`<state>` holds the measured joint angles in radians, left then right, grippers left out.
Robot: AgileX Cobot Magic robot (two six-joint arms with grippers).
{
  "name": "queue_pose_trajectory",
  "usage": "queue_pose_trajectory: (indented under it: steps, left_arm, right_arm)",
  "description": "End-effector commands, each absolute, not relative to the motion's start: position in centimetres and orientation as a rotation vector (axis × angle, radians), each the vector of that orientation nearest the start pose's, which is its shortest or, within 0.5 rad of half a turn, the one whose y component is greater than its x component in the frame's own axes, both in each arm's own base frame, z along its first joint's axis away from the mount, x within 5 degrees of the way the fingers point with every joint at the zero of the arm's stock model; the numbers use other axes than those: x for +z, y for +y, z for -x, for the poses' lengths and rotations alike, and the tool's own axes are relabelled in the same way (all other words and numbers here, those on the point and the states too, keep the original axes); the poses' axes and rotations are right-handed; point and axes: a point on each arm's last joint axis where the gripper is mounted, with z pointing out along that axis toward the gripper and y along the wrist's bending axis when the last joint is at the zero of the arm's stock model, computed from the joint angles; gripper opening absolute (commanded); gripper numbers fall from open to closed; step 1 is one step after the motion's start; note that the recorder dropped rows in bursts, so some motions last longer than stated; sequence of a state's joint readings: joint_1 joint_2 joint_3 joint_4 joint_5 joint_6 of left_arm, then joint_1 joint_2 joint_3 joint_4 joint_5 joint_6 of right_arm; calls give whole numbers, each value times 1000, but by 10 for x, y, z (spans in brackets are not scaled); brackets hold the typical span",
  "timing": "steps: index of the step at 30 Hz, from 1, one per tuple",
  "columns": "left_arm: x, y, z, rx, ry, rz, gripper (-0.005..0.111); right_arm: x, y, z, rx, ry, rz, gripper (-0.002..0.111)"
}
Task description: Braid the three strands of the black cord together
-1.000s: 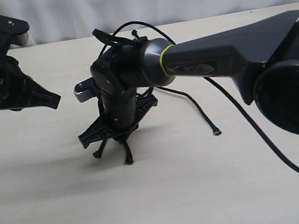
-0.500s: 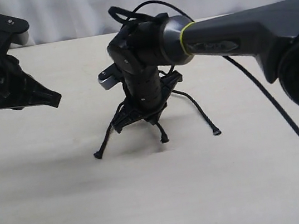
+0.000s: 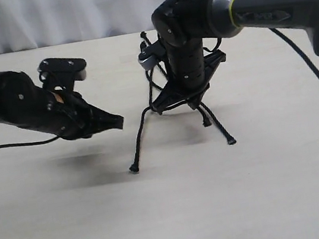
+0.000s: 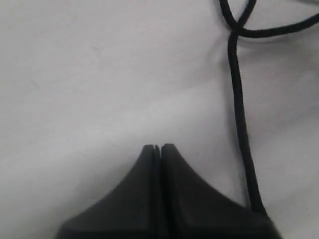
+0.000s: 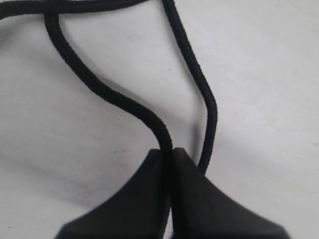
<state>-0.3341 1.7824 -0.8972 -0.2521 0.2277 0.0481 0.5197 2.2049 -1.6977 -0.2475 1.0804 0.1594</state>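
Note:
The black cord lies on the pale table, and its strands spread out below my right gripper (image 3: 195, 103). The left strand (image 3: 140, 139) ends in a knobby tip (image 3: 134, 169), and the right strand (image 3: 218, 126) ends at another tip (image 3: 231, 141). The third strand (image 5: 112, 97) is pinched between my right gripper's (image 5: 167, 152) shut fingers, while a neighbouring strand (image 5: 209, 114) passes just beside them. My left gripper (image 3: 118, 122) hovers shut and empty to the left of the left strand. In the left wrist view that gripper (image 4: 157, 148) has a strand (image 4: 239, 99) running along one side. The cord's head shows at the far side, just left of my right gripper.
The right arm's glossy cable (image 3: 317, 87) trails over the table at the right. A white curtain (image 3: 71, 12) backs the table's far edge. Bare tabletop (image 3: 173, 213) stretches across the front.
My right gripper has moved right, carrying its strand, and the strands have spread out. My left gripper has come in from the far left toward the left strand.

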Motion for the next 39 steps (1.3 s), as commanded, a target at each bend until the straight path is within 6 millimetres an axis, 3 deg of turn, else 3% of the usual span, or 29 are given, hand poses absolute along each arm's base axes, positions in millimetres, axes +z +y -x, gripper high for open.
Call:
queue_pose_trajectory:
  steps: [1,5,17,24,31,39]
  left_arm:
    - [125,-142,-314,-300,2589,-213,0]
    - [124,-158,-311,-322,2549,-241,0]
    - [125,-160,-311,-349,2551,-177,0]
    - [125,-168,-306,-360,2555,-214,0]
    - [124,-168,-306,-359,2559,-217,0]
    - [124,-168,-305,-357,2564,-223,0]
  right_arm:
    - [161,185,-401,-315,2914,710,4]
    - [161,174,-404,-380,2925,727,4]
    - [163,171,-412,-474,2814,832,4]
    - [152,154,-419,-502,2796,829,4]
    - [124,141,-417,-475,2813,839,4]
    - [115,154,-405,-214,2931,777,4]
